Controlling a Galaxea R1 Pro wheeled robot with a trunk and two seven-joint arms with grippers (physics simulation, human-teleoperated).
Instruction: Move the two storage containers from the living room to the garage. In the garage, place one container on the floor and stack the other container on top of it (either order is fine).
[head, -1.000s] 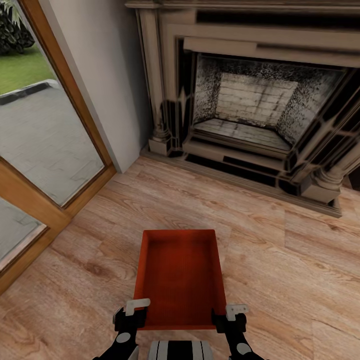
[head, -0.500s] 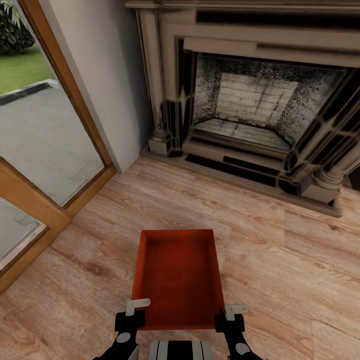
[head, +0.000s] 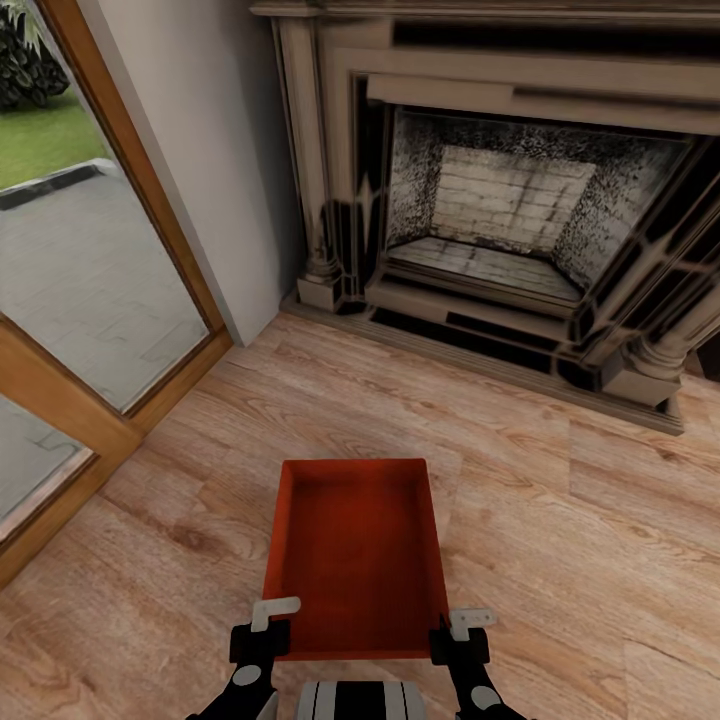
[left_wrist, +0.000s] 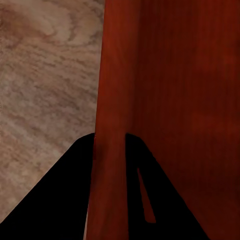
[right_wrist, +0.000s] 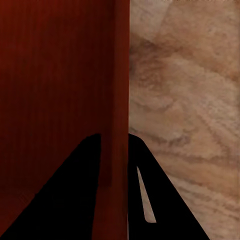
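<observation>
- One storage container (head: 357, 553), red-orange and open-topped, sits between the two sets of jaws, over the light wood plank floor (head: 560, 520) of the living room.
- The left gripper (head: 262, 632) has its jaws clamped on the container's left wall near the corner closest to the robot; in the left wrist view the wall (left_wrist: 112, 125) runs straight between the dark fingers (left_wrist: 75, 200).
- The right gripper (head: 462, 636) has its jaws clamped likewise on the right wall (right_wrist: 117, 100), one finger (right_wrist: 75, 195) inside the bin, the other outside.
- Beyond the jaws, past the container's far end, stands the dark ornate fireplace (head: 500, 200); wood-framed glass doors (head: 90, 290) lie off to the left.
</observation>
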